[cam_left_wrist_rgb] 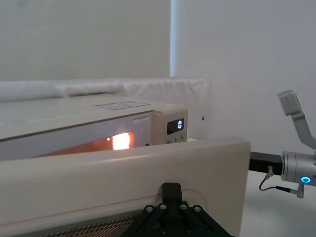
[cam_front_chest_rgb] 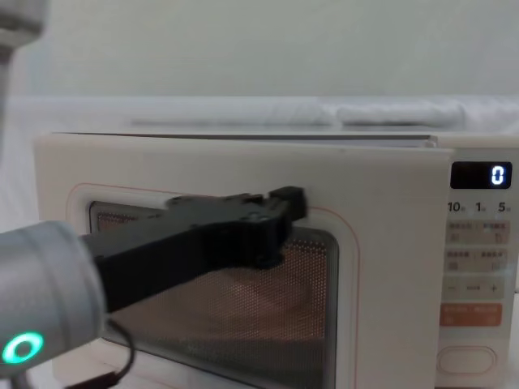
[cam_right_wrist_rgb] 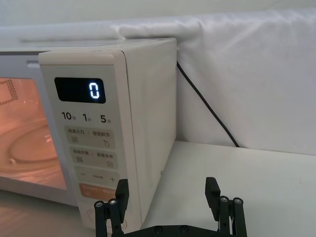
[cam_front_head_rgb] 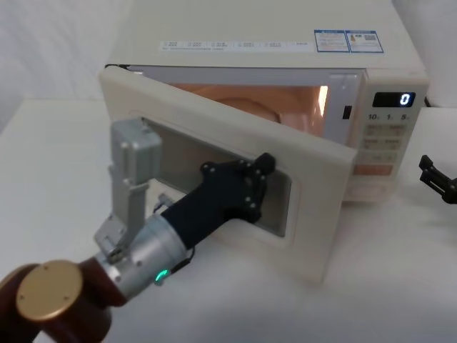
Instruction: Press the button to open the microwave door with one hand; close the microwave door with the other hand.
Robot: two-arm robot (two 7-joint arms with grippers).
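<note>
The cream microwave [cam_front_head_rgb: 271, 28] stands at the back of the white table, its cavity lit orange. The microwave door [cam_front_head_rgb: 318, 214] hangs partly open, hinged on the left and swung toward me. My left gripper [cam_front_head_rgb: 263, 166] is shut, and its tip rests against the door's outer face at the top of the dark window [cam_front_chest_rgb: 243, 316]. It also shows low in the left wrist view as the left gripper [cam_left_wrist_rgb: 171, 190], against the door [cam_left_wrist_rgb: 123, 168]. The right gripper [cam_right_wrist_rgb: 167, 190] is open, hovering apart from the control panel. The oval button [cam_front_chest_rgb: 466, 359] lies under the orange key.
The display [cam_front_head_rgb: 403, 99] reads 0. A black power cable [cam_right_wrist_rgb: 207, 108] runs down the white cloth behind the oven's right side. The right gripper [cam_front_head_rgb: 437, 179] hangs over bare table right of the oven. White tabletop [cam_front_head_rgb: 57, 157] lies left of the door.
</note>
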